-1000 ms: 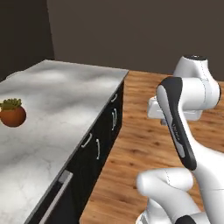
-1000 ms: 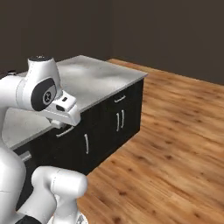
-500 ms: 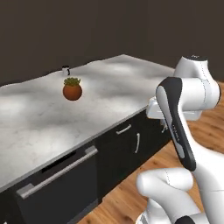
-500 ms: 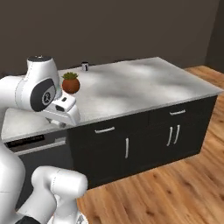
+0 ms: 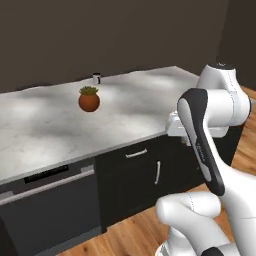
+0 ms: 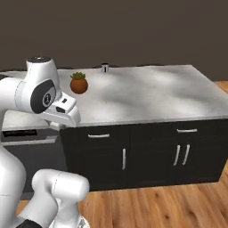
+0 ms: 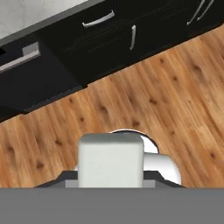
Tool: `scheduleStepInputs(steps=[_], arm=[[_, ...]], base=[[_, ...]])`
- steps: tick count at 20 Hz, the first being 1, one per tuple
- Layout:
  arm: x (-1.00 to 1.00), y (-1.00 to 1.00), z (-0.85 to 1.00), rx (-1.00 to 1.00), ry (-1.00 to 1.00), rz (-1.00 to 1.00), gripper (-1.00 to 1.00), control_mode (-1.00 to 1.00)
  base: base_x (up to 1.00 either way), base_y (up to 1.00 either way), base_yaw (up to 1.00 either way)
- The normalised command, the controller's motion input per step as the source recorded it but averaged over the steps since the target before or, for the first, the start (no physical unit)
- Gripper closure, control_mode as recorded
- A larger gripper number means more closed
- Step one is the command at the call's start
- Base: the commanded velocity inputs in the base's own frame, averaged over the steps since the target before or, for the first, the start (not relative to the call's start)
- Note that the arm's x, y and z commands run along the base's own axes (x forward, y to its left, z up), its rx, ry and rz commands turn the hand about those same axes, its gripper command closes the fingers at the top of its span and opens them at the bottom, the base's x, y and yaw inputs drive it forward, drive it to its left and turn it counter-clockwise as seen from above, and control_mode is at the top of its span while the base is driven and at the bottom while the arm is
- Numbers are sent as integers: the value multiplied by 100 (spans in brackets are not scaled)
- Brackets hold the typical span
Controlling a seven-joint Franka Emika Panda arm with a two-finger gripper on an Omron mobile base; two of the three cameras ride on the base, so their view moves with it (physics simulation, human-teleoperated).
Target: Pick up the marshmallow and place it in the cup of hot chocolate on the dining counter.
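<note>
One small white marshmallow [image 7: 110,157] is sitting clamped between the fingers of the hand [image 7: 110,178]. The dark fingertips [image 7: 65,177] are pressing in on either side of it, so the hand is closed on the lump rather than standing apart. The hand is hanging in the air on the near side of the table [image 5: 45,130], off its top, and is pointing down at the wooden floor [image 7: 175,87]. Straight under the hand, past the marshmallow, the floor boards are showing. The table's black base [image 7: 109,39], with its silver handles, is running along beyond them.

The cup [image 5: 96,78] is standing well apart from the hand, far across the table at its back edge and upright on the marbled top. In the right base view the cup [image 6: 105,67] is showing beyond the hand and a little to its right, with nothing touching it. One round terracotta pot [image 5: 89,100] with a green plant is resting between the hand and the cup, nearer to the cup and apart from it. The same pot [image 6: 79,83] is appearing just past the hand's white housing in the right base view. The table [image 6: 151,93] is stretching away to the hand's right, its black cupboard doors [image 6: 178,153] facing the robot.
</note>
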Motion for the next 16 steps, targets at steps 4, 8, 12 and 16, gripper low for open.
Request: scheduleStepInputs(steps=[4, 8, 12, 16], arm=[[0, 0, 0, 0, 0, 0, 100, 100], [0, 0, 0, 0, 0, 0, 100, 100], [0, 0, 0, 0, 0, 0, 100, 100], [0, 0, 0, 0, 0, 0, 100, 100]], base=[[0, -100, 35], [0, -100, 32], [0, -100, 29], [0, -100, 28]])
